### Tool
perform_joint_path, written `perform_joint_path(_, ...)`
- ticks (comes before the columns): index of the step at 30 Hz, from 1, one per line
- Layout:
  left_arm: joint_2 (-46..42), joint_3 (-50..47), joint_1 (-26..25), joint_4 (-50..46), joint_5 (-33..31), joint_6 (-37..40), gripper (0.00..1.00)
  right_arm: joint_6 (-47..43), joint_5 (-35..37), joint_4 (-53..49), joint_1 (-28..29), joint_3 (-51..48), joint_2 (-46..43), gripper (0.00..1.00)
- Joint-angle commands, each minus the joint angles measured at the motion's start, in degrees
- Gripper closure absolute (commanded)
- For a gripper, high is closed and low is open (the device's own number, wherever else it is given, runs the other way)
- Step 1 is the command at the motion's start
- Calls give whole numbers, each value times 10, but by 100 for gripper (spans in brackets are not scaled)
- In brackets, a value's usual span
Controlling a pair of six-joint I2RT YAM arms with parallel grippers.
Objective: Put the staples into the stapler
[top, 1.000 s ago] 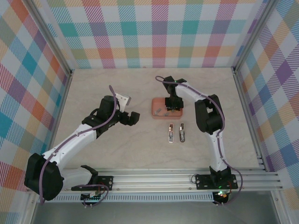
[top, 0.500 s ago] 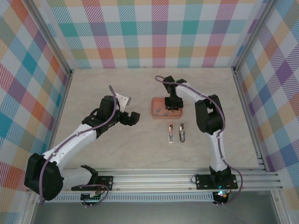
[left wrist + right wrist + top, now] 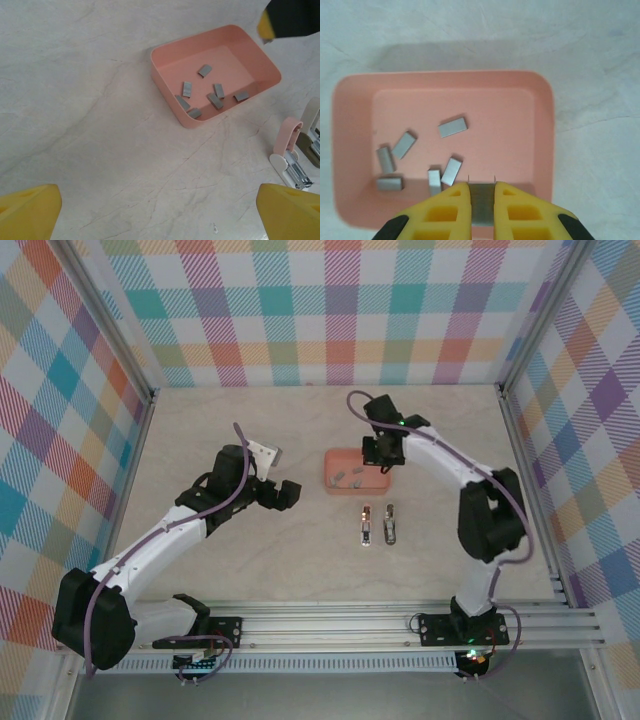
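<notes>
Within the closed right claw (image 3: 482, 194) a staple strip (image 3: 482, 210) is pinched, the open stapler (image 3: 378, 525) lying nearby toward that arm's base.

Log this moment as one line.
right pincer: shut on staple strip, over pink tray | left pincer: open, hovering apart | stapler: open

- Staple strips (image 3: 452, 127): I count seven small grey ones on the right wrist feed, and the left wrist feed gives me the same seven.
- Coral-pink tray (image 3: 545, 140): I see just one.
- Staplers (image 3: 367, 525): I count two on the overhead feed.
- Robot arms (image 3: 170, 525): two, and I make out one two-finger gripper on each.
</notes>
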Motion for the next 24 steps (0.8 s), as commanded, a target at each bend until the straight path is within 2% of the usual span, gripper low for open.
perform_joint_path(1, 1, 13, 4, 22, 19, -11, 0, -12, 18, 48, 6, -62, -61, 87)
perform_joint_path(13, 12, 17, 4, 24, 51, -14, 0, -7, 8, 194, 15, -356, -301, 85)
perform_joint_path(24, 17, 18, 2, 23, 54, -19, 0, 17, 7, 207, 39, -494, -417, 84)
